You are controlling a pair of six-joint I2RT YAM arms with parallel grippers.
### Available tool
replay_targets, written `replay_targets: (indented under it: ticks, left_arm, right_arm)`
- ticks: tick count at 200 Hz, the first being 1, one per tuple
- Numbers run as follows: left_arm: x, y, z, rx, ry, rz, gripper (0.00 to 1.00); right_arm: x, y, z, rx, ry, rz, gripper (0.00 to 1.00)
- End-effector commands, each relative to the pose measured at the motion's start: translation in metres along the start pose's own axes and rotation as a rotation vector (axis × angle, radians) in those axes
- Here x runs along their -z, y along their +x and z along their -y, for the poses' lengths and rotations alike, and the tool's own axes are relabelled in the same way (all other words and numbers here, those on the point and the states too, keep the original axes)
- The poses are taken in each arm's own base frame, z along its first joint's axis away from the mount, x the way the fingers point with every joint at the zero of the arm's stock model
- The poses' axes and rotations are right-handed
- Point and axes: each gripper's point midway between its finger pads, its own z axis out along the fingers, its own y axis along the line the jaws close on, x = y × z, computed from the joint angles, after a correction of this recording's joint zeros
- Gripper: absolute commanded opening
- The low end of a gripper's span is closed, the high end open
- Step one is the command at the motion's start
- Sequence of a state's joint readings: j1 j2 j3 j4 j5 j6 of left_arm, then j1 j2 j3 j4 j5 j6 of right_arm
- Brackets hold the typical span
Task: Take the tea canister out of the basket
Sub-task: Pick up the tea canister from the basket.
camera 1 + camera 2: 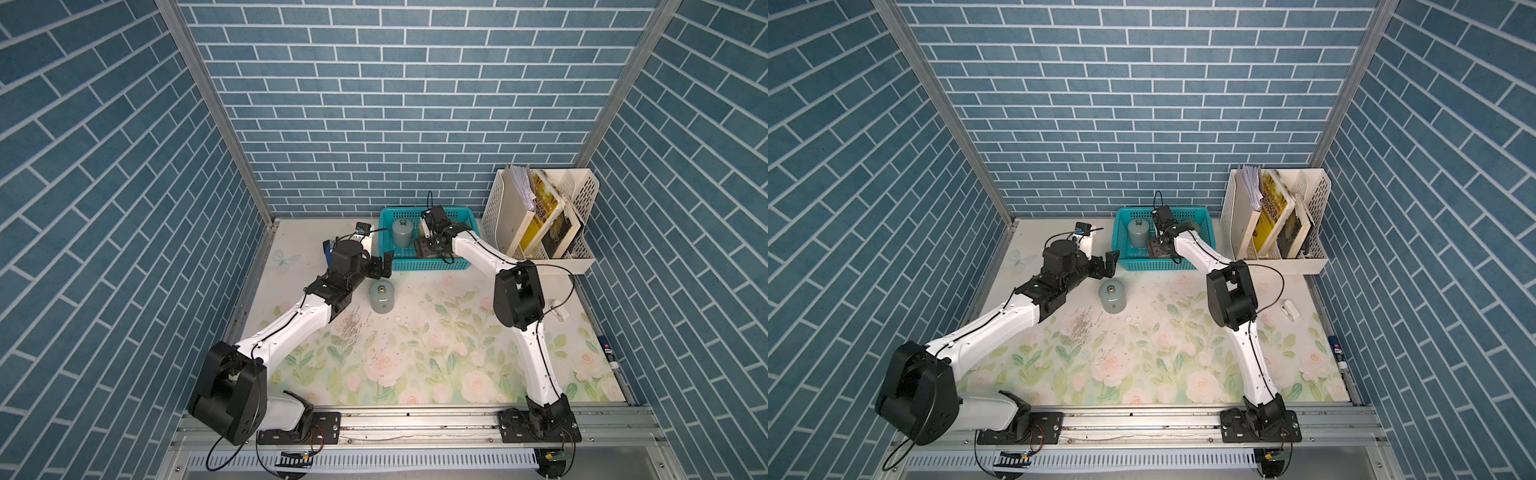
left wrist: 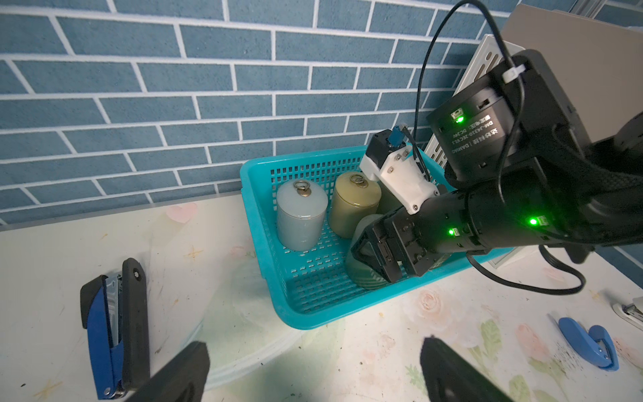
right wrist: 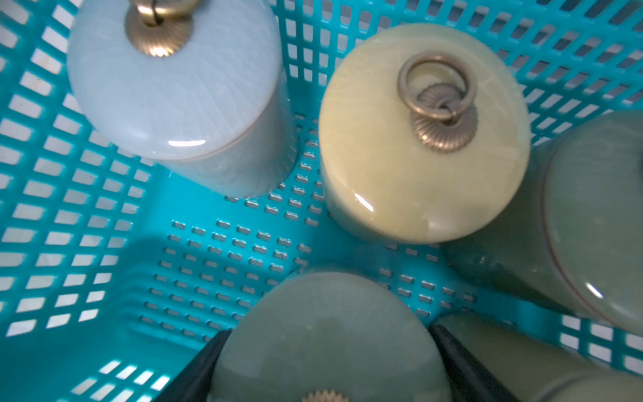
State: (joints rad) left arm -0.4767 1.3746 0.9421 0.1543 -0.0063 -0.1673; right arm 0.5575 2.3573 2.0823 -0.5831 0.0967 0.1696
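A table (image 1: 436,357) covered with a pale rose-print sheet is enclosed on three sides by blue brick-pattern walls (image 1: 395,104); an aluminium rail (image 1: 415,424) carrying both arm bases is seen along the near edge.

At the far edge a teal basket (image 1: 388,216) is set against the back wall, and a white file rack (image 1: 494,208) holding books and papers stands just beside it in the corner. Five lidded canisters are seen in the basket from the wrist views: a pale blue one (image 2: 302,215), a yellow one (image 2: 353,203), a dark green one (image 3: 591,215) lying tilted against the mesh, a green canister (image 3: 327,337) at the near side, and another green one lying to the right of it. The right hand (image 3: 327,362) is lowered into the basket, with its jaws placed on either side of the green canister's lid; whether the lid is actually pressed cannot be told.

A grey canister (image 1: 381,297) stands upright on the table, near the basket. The left hand (image 1: 383,266) is held open above the table just beside the basket's near corner, with nothing between its jaws. A blue stapler (image 2: 113,327) lies near it, and a blue hole punch (image 2: 588,343) is seen on the table.
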Motion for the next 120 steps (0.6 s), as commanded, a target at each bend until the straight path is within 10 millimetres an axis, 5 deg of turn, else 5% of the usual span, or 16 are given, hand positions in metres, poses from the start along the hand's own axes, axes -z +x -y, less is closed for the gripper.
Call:
replay_targets:
  ticks: [1, 17, 89, 120]
  left_arm:
    - [0.002, -0.010, 0.004, -0.012, 0.001, 0.021, 1.00]
    - [0.003, -0.011, 0.004, -0.012, 0.001, 0.023, 1.00]
    - [0.015, -0.026, 0.009, 0.008, 0.030, 0.061, 1.00]
    - [0.020, -0.030, 0.013, 0.015, 0.049, 0.078, 1.00]
  right_arm:
    - [-0.002, 0.008, -0.004, 0.002, -0.007, -0.035, 0.56]
    - [0.005, 0.001, -0.004, 0.000, -0.010, -0.012, 0.38]
    - [0.077, -0.067, -0.007, 0.023, -0.038, 0.226, 0.00]
    - [0.128, -0.092, -0.002, 0.038, -0.026, 0.339, 0.00]
